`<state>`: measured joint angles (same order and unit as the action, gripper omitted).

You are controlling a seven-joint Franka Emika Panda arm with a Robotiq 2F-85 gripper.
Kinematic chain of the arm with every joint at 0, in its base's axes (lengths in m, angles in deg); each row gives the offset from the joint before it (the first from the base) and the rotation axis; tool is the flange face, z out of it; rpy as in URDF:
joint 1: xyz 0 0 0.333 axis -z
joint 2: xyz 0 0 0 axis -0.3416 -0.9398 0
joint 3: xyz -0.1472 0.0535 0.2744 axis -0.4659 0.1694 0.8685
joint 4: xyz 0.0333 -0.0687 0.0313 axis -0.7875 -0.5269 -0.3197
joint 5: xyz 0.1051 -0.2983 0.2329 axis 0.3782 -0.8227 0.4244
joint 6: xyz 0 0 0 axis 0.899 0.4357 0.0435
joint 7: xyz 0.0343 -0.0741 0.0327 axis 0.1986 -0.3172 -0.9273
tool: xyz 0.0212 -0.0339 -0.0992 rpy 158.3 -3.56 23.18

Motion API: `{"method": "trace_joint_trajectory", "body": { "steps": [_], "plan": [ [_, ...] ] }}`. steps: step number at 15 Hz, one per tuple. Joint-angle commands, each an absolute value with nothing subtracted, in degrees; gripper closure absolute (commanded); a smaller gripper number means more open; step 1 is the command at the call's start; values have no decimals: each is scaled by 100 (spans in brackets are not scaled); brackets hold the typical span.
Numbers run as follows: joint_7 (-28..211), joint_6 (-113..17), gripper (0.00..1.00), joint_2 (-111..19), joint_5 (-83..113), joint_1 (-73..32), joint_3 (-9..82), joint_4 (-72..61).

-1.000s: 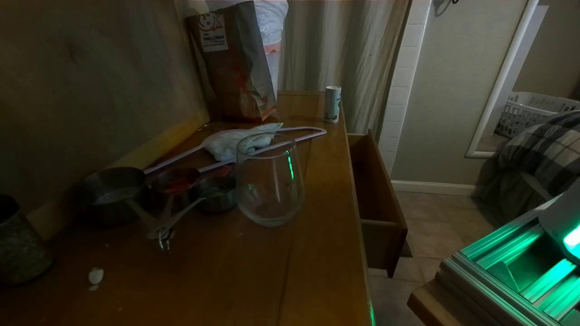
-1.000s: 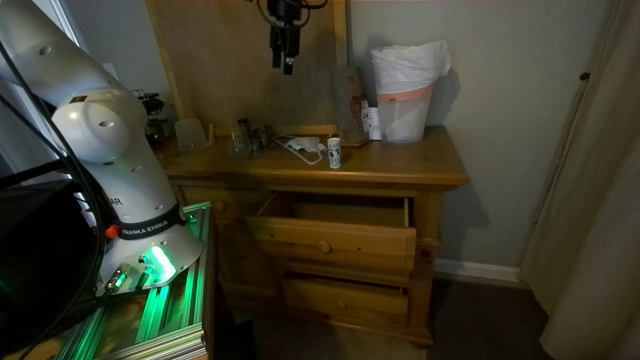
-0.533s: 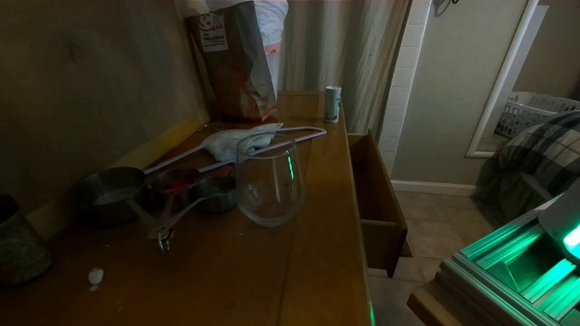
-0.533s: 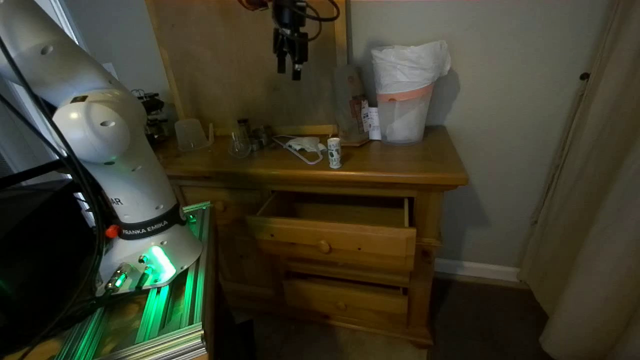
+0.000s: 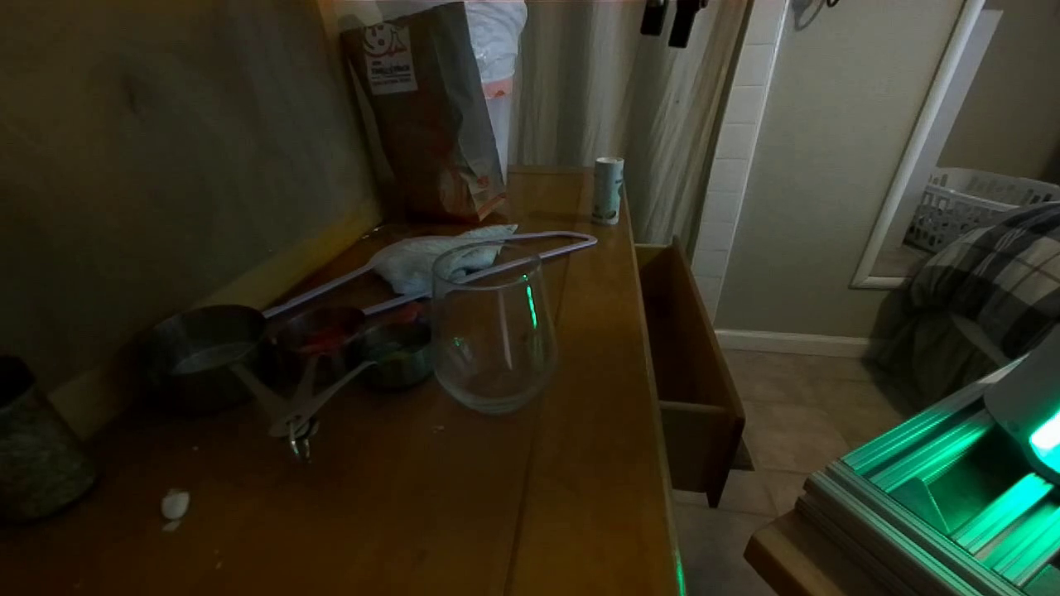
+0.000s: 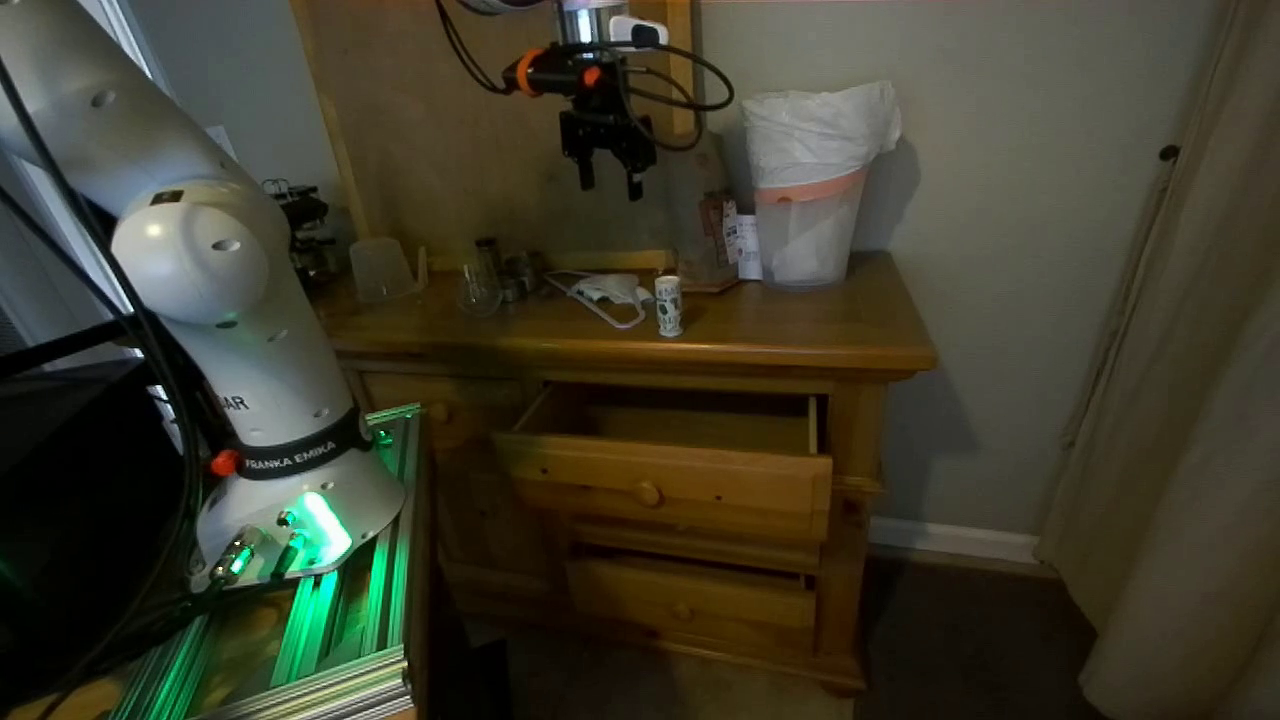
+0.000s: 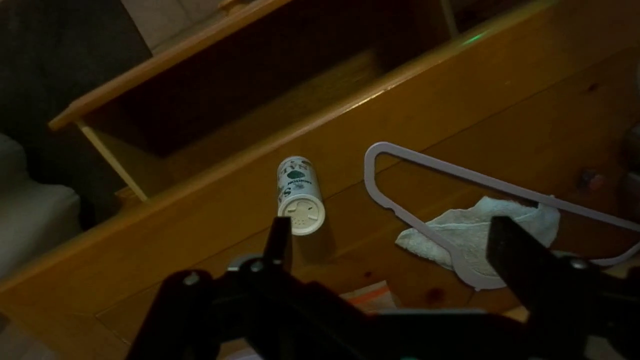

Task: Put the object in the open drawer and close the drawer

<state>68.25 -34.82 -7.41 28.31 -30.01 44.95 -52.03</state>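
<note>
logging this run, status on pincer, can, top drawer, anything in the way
Pincer open, empty. Can upright on dresser. Top drawer open. Hanger beside can, not touching.

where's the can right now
In an exterior view, the can stands on the dresser near its front edge, right of the hanger, above the upper drawer.

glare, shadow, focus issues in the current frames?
Wrist view: drawer interior mostly in deep shadow, pale glare along the dresser edge, gripper fingers near-black and soft. In an exterior view: green glints on the clear glass, largest measuring cup murky. In an exterior view: green base light blown out.
</note>
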Motion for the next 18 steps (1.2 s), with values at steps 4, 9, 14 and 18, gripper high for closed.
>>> {"method": "trace_joint_trajectory", "body": {
  "steps": [4, 9, 14, 18],
  "plan": [
    [6755, -3526, 0, -750, 2801, -3067, 4438, -5232],
    [6521, -4756, 0, -837, 3097, -3076, 4231, -5777],
    [6333, -5832, 0, -1540, 3208, -3246, 4195, -6060],
    [6006, -6414, 0, -2110, 3634, -3387, 4184, -6056]
  ]
}}
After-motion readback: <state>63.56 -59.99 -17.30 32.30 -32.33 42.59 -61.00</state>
